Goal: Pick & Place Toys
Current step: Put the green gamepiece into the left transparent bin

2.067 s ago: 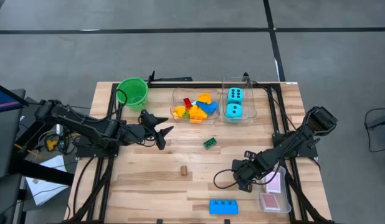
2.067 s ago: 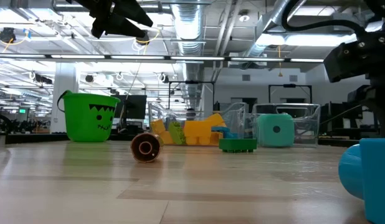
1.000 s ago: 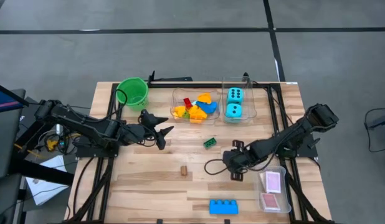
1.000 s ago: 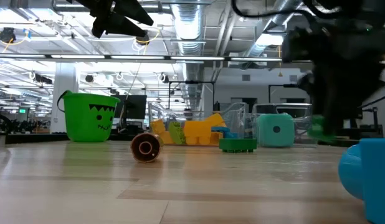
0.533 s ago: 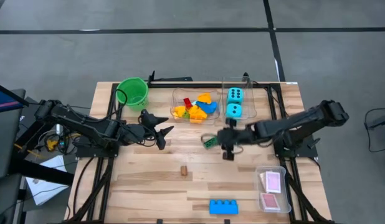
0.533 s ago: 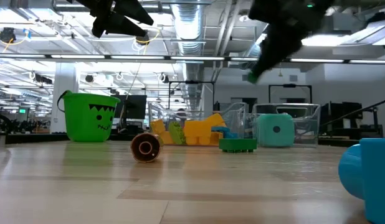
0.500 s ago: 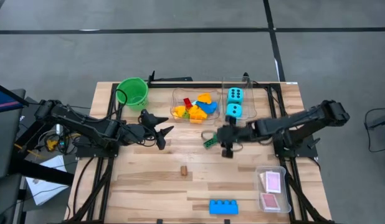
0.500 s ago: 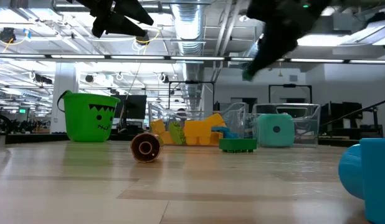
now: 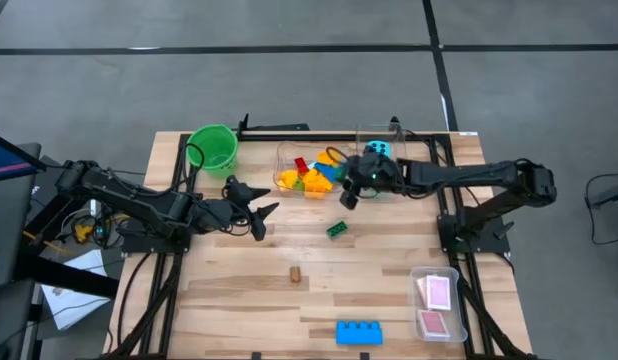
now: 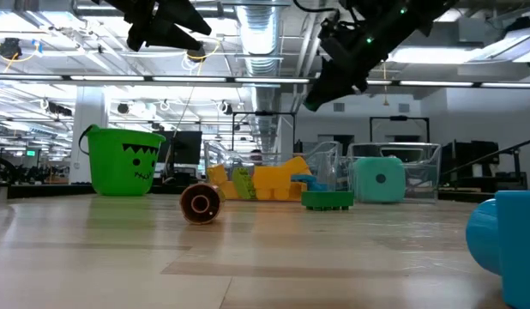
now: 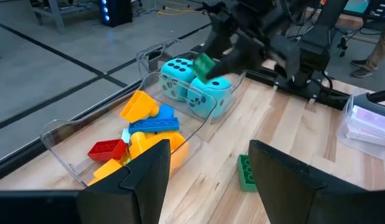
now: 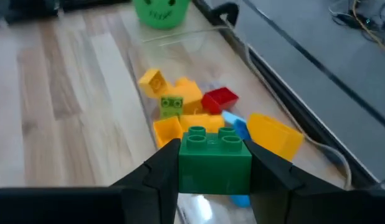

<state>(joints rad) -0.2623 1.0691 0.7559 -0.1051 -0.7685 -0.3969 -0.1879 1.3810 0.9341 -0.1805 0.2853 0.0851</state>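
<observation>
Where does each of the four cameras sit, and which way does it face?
High: overhead, straight down on table, both arms.
Low: table height, level past bucket; arms overhead.
Left wrist: on the left arm, toward block tub; own fingers open.
Right wrist: over the tub; fingers shut on green block.
Shared: both wrist views show that held block.

Two cyan dice (image 11: pixel 194 87) sit in one clear tub (image 9: pixel 399 182). Three green blocks show: one held block (image 12: pixel 214 158), one on the table (image 9: pixel 337 229), one in the block tub. One big blue block (image 9: pixel 359 332), one green bucket (image 9: pixel 213 148), two playing cards (image 9: pixel 438 292), three tubs altogether.
</observation>
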